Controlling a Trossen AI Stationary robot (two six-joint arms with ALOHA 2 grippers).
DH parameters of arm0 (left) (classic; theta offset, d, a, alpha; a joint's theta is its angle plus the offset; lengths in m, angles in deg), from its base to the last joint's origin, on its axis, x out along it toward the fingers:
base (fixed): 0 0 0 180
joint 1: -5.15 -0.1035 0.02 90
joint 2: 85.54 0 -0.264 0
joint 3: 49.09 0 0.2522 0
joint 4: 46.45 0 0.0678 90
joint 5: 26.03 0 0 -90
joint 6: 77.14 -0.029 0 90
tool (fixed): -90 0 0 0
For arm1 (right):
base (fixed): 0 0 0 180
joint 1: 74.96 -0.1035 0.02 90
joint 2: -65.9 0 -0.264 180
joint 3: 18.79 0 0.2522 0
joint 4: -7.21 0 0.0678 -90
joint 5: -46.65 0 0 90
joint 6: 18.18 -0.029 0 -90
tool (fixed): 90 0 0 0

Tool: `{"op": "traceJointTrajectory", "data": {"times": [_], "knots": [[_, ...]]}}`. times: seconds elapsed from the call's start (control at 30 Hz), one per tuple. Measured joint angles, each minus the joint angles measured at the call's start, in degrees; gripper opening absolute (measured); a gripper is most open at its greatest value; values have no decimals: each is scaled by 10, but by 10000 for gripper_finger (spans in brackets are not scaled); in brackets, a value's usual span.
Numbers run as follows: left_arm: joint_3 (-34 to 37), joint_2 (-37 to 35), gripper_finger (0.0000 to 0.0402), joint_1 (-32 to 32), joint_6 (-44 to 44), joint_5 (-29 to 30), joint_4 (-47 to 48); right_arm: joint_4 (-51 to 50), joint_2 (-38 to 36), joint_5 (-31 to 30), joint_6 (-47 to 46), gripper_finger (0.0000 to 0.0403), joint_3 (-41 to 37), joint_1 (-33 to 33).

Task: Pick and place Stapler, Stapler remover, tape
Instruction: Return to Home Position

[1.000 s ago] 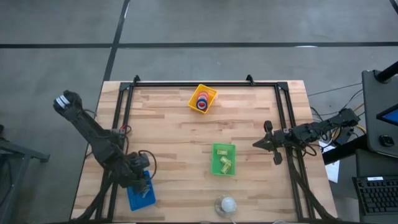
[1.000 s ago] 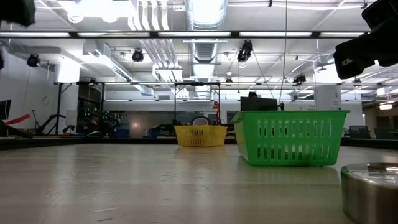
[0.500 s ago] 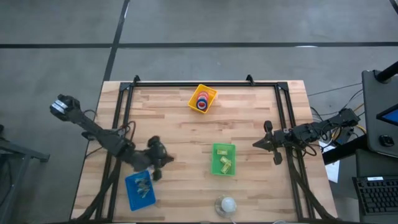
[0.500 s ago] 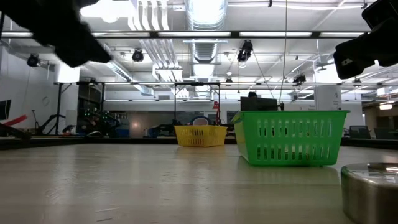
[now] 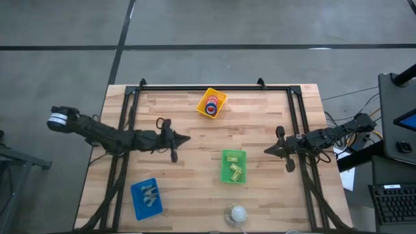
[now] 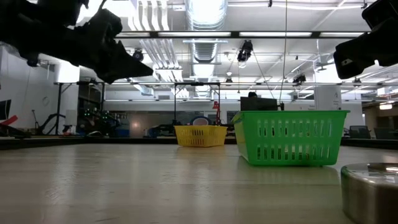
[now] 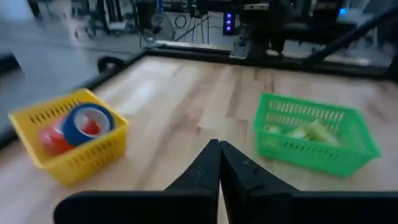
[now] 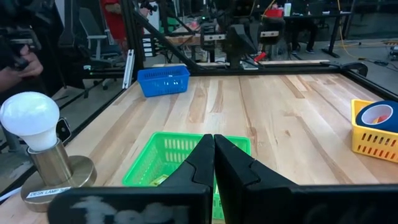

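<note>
Both claws hang clenched and empty above the wooden table (image 5: 214,133): the left gripper (image 5: 186,138) left of centre, the right gripper (image 5: 266,151) near the right edge. Tape (image 5: 212,104), red rolls and a blue one, lies in the yellow bin (image 5: 220,95) by the far rail; their number cannot be told. Pale stapler removers (image 5: 235,170) lie in the green bin (image 5: 225,158). The staplers (image 5: 149,193) in the blue bin (image 5: 142,211) are too small to tell apart. A lamp's metal base (image 6: 372,191) is cut off at the low view's corner. Beyond, ducts and strip lights cross a workshop ceiling.
</note>
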Motion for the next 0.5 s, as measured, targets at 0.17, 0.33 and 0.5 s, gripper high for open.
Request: {"op": "traceJointTrajectory", "data": {"times": [0.17, 0.33, 0.5], "knots": [[13, -35, 5, -9, -56, -3, -2, 0, 0, 0, 0, 8, 0, 0], [46, -96, 3, -10, -51, -53, -3, 0, 0, 0, 0, 8, 0, 0], [102, -162, 4, -12, -37, -79, -21, 0, 1, 0, 0, 8, 0, 0]]}}
